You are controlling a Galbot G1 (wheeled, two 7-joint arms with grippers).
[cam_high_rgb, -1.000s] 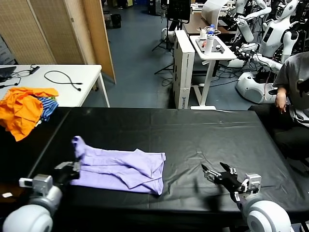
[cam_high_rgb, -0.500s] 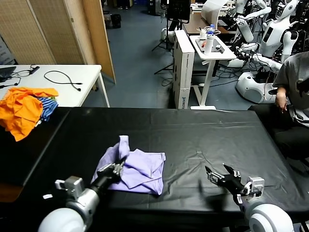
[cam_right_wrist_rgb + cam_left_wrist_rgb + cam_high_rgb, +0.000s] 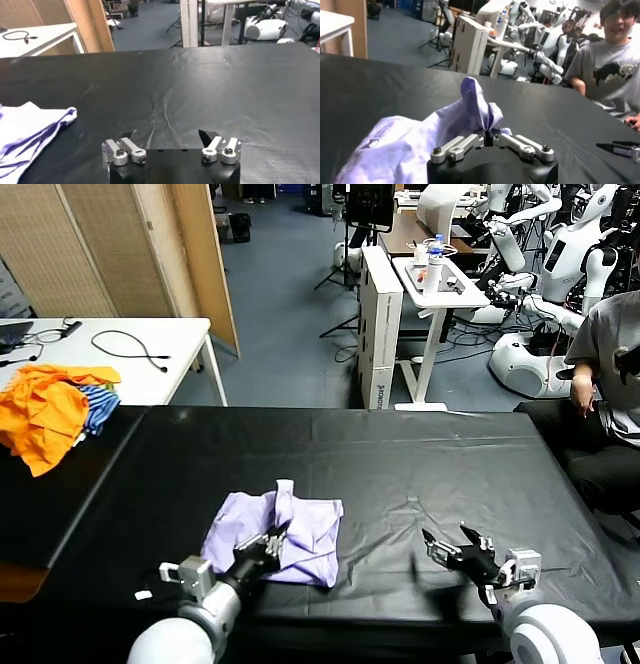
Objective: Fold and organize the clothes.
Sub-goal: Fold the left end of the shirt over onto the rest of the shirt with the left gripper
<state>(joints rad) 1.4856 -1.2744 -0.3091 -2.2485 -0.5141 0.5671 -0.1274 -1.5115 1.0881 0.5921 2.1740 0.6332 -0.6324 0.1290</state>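
The pale lavender T-shirt lies bunched on the black table, left of centre near the front edge. My left gripper is shut on a fold of the T-shirt and lifts it into a peak above the pile; in the left wrist view the pinched cloth rises straight from the closed jaws. A printed patch shows at the shirt's edge. My right gripper is open and empty, low over the table at the front right. In the right wrist view the shirt's edge lies well off to one side.
Orange garments and a blue-striped cloth lie piled at the table's far left corner. A white table with a cable stands behind. A seated person is at the far right, and other robots stand beyond.
My left gripper has carried the shirt's left end to the right across the garment, folding it into a narrower bundle. The right gripper has stayed nearly still.
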